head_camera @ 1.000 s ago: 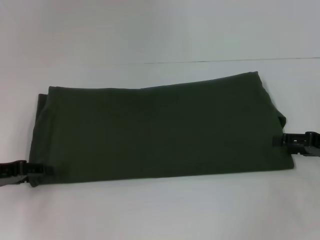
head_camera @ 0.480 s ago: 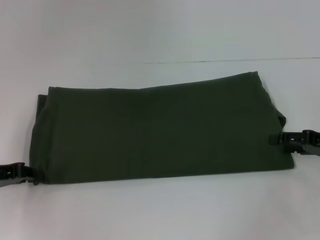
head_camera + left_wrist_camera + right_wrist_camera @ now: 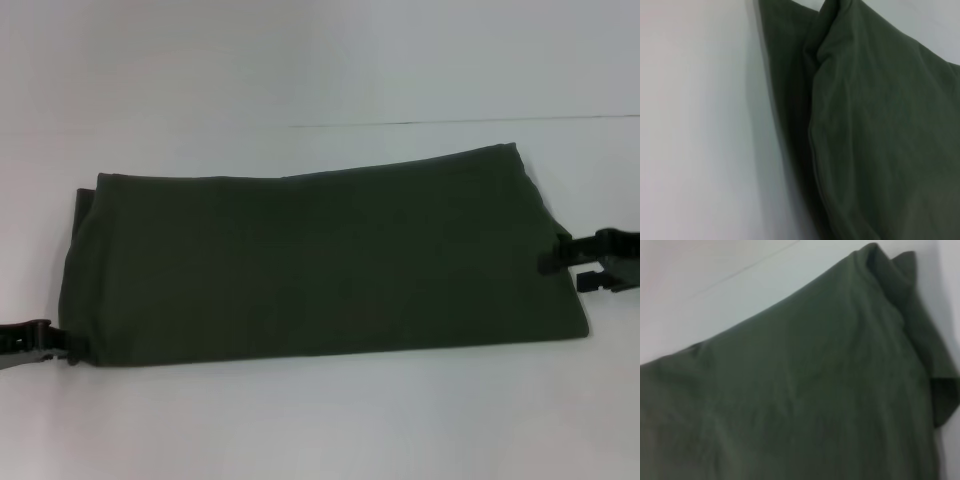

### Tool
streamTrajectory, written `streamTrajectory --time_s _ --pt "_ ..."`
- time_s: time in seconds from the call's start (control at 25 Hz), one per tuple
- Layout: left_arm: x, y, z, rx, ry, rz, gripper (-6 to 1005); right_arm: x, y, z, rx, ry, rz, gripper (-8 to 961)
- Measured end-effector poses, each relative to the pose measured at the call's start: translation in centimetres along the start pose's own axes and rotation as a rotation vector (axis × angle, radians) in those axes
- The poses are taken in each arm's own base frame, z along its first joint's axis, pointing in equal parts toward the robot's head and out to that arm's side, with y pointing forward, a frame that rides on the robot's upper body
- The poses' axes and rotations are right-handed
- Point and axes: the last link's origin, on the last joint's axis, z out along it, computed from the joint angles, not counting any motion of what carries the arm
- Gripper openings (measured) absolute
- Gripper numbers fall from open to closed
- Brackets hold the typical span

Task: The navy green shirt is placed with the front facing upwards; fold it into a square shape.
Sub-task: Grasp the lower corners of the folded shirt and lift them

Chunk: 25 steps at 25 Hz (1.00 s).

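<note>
Navy green shirt (image 3: 320, 255) folded into long band between both claws; left gripper (image 3: 60, 343) state unclear, right gripper (image 3: 565, 268) spread at edge; squaring fold outstanding.

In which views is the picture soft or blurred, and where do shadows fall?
Head view: slightly soft, the navy green shirt shows little texture. Left wrist view: a dark shadow runs along the shirt's edge on the table. Right wrist view: blurred, folds smeared.

Shirt (image 3: 320, 260) on table (image 3: 320, 420), between pincers
</note>
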Motion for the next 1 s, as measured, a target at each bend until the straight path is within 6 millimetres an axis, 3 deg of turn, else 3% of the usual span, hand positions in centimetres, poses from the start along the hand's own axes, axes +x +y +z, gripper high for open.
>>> streamTrajectory --time_s 0.2,0.36,0.68,1.0 --pt "0.2 0.2 0.1 0.000 -0.005 0.008 47 -1.6 1.8 0.3 0.071 0.046 -0.026 794" --pt "0.3 0.4 0.2 -0.003 -0.007 0.014 47 -1.5 2.1 1.4 0.133 0.087 -0.059 795" --pt "0.5 0.5 0.2 -0.005 -0.007 0.018 46 -0.7 0.9 1.2 0.185 0.117 -0.041 791" --pt "0.6 0.5 0.2 -0.004 -0.003 0.018 45 0.5 0.7 2.1 0.180 0.133 -0.038 790"
